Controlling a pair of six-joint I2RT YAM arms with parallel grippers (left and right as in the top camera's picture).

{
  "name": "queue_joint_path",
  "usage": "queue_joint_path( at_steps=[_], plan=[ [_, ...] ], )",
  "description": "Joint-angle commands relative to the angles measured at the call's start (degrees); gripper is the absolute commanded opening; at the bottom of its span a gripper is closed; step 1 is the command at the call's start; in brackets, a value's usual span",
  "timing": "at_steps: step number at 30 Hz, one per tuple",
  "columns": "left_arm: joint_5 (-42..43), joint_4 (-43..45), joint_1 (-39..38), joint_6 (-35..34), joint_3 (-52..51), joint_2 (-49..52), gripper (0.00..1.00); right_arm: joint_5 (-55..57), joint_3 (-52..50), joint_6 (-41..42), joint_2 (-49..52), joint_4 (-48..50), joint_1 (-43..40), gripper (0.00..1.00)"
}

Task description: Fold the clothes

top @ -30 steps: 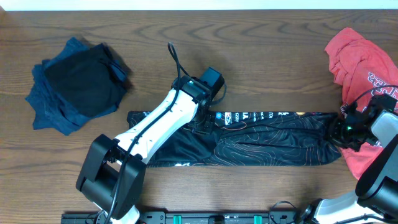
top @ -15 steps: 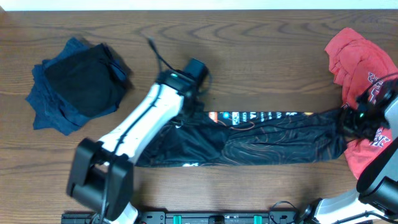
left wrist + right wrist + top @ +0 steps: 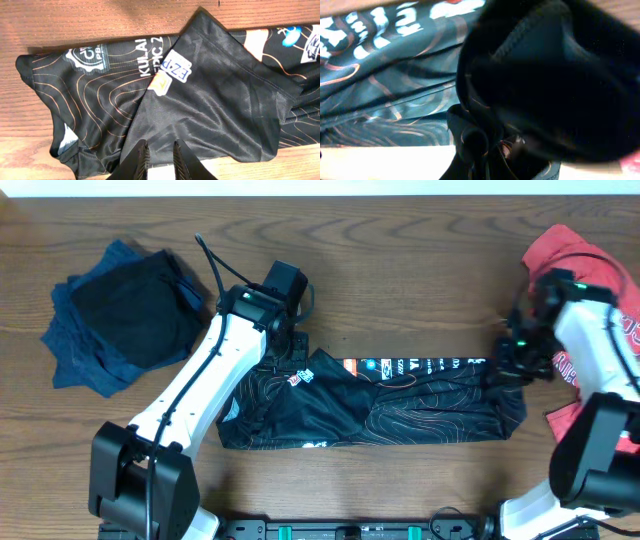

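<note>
The black jersey (image 3: 420, 405) with pale contour lines lies as a long band across the table's middle. Its left part is folded over, showing a small orange-white logo (image 3: 301, 377). My left gripper (image 3: 293, 348) is at the jersey's upper left edge. In the left wrist view its fingers (image 3: 160, 147) hover part open over a black flap (image 3: 215, 100). My right gripper (image 3: 508, 370) is shut on the jersey's bunched right end. In the right wrist view dark cloth (image 3: 395, 85) fills the frame and wraps round the fingers (image 3: 490, 150).
A pile of dark blue and black clothes (image 3: 125, 315) lies at the back left. A red shirt with white lettering (image 3: 580, 270) lies at the right edge, partly under my right arm. Bare wood shows along the back and front of the table.
My left gripper moved left and back, rising away from the jersey's folded left part. My right gripper moved back and left off the red shirt, pulling the jersey's right end inward.
</note>
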Motion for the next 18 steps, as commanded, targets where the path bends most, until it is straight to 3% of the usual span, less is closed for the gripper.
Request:
queue_joint_path(
  at_steps=[1, 9, 18],
  plan=[
    [-0.3, -0.5, 0.0, -0.3, -0.4, -0.1, 0.2, 0.8, -0.2, 3.7, -0.1, -0.4, 5.4, 0.01],
    [-0.3, -0.9, 0.0, -0.3, -0.4, -0.1, 0.2, 0.8, -2.7, 7.7, -0.1, 0.6, 15.6, 0.02],
    [-0.3, -0.9, 0.0, -0.3, -0.4, -0.1, 0.2, 0.8, -3.3, 10.2, -0.1, 2.2, 21.6, 0.03]
  ],
)
